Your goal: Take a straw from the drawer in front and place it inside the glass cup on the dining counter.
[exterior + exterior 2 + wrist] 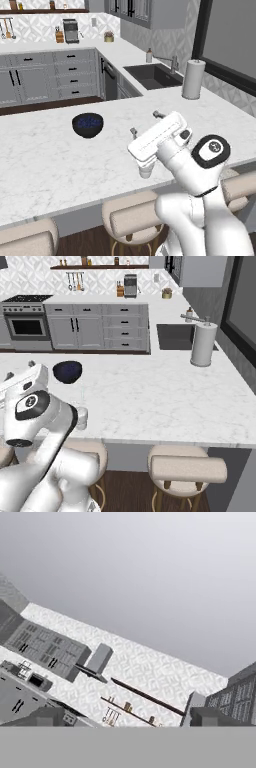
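Dark finger tips (47, 716) of the gripper (127, 717) are seen rising at the lower edge of the hand view, set far apart with nothing held between them; the jaws are spread as wide as they go. Past them, a pale ceiling and a tilted stretch of diamond-patterned tile are shown, crossed by a dark wooden shelf (145, 696) and flanked by grey upper cabinets (45, 647).

From the left base view, the gripper (145, 124) is seen raised above the dining counter (45, 160), its two small tips pointing up and away from the slab. Just below the white hand, close to the counter's near edge, the glass cup (146, 172) is partly covered by the wrist; in the right base view the same cup (81, 418) is seen upright on the marble, beside the arm's elbow. No straw can be made out in it.

A dark blue bowl (88, 124) is placed further in on the slab, well apart from the cup. A tall white paper-towel roll (193, 79) is stood toward the far right corner, near a dark sink (152, 75) with a faucet (172, 62). Grey base cabinets with stacked drawers (125, 326) are lined along the back wall, beside an oven (27, 326). Padded stools (187, 468) are tucked under the counter's overhang
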